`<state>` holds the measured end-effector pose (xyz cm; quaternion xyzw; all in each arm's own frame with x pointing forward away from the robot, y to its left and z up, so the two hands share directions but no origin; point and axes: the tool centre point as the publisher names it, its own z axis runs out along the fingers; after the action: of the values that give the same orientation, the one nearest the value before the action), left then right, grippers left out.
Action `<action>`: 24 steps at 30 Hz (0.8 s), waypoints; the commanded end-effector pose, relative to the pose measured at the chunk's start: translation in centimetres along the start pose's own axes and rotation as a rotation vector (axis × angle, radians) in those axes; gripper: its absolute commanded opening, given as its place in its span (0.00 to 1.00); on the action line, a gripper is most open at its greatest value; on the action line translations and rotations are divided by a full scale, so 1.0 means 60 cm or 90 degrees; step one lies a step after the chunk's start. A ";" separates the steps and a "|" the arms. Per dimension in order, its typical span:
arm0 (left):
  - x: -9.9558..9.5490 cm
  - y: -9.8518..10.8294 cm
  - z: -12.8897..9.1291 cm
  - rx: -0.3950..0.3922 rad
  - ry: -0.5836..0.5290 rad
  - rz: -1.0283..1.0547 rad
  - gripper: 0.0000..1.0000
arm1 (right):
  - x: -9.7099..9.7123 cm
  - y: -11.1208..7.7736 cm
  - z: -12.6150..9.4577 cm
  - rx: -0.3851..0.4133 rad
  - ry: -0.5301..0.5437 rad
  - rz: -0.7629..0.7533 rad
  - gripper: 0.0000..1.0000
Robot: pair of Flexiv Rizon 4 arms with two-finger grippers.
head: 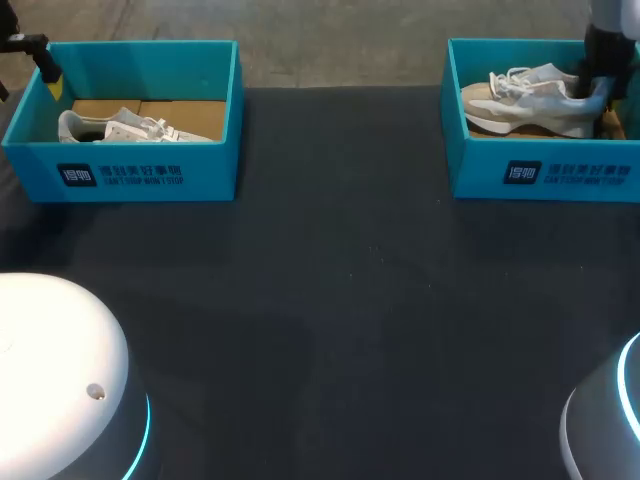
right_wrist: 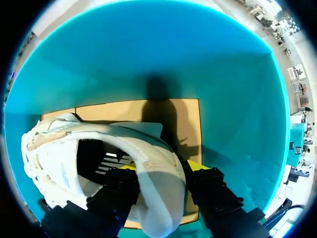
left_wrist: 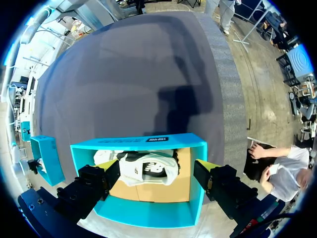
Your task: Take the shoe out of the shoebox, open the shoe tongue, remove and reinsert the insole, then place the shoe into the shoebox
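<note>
1. The right gripper [right_wrist: 159, 171] is pinching the heel of the right shoe [head: 525, 100], with one finger inside the collar and one outside. The shoe is lying in the right box [head: 480, 165].
2. The grip is biting only a thin, soft heel wall. On a lift, that wall is likely folding and slipping out, with the toe hanging low and swinging.
3. A drooping toe is at risk of catching the box wall and dragging or tipping the light box on the table [head: 340, 300].
4. The outer finger is sitting near the box's end wall, so a tilted pull may be scraping it.
5. The left gripper [left_wrist: 156, 171] is hanging wide open and holding nothing above the left box [left_wrist: 148, 215] and the left shoe [left_wrist: 143, 168]. It is well apart from the right box, so nothing is bracing that box.
</note>
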<state>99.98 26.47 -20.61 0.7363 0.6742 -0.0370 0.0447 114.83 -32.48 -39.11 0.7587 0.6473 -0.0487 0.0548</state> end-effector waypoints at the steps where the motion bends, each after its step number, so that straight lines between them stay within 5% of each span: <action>1: 0.000 -0.002 0.000 -0.002 0.001 0.001 1.00 | 0.008 0.009 0.010 0.017 -0.002 0.000 0.38; 2: 0.000 -0.002 0.000 -0.002 0.001 0.001 1.00 | 0.008 0.008 0.011 0.017 -0.002 0.001 0.31; 4: 0.000 -0.002 0.000 -0.002 0.001 0.001 1.00 | 0.007 0.005 0.011 0.016 -0.003 0.004 0.00; 13: 0.000 -0.002 0.000 -0.002 0.001 0.001 1.00 | 0.003 -0.003 0.001 0.003 -0.013 0.017 0.00; 24: 0.000 -0.002 0.000 -0.002 0.001 0.001 1.00 | -0.004 -0.006 -0.064 -0.029 -0.030 0.030 0.00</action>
<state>99.98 26.46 -20.61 0.7363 0.6742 -0.0370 0.0447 115.36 -32.67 -36.88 0.7701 0.6303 -0.0536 0.0822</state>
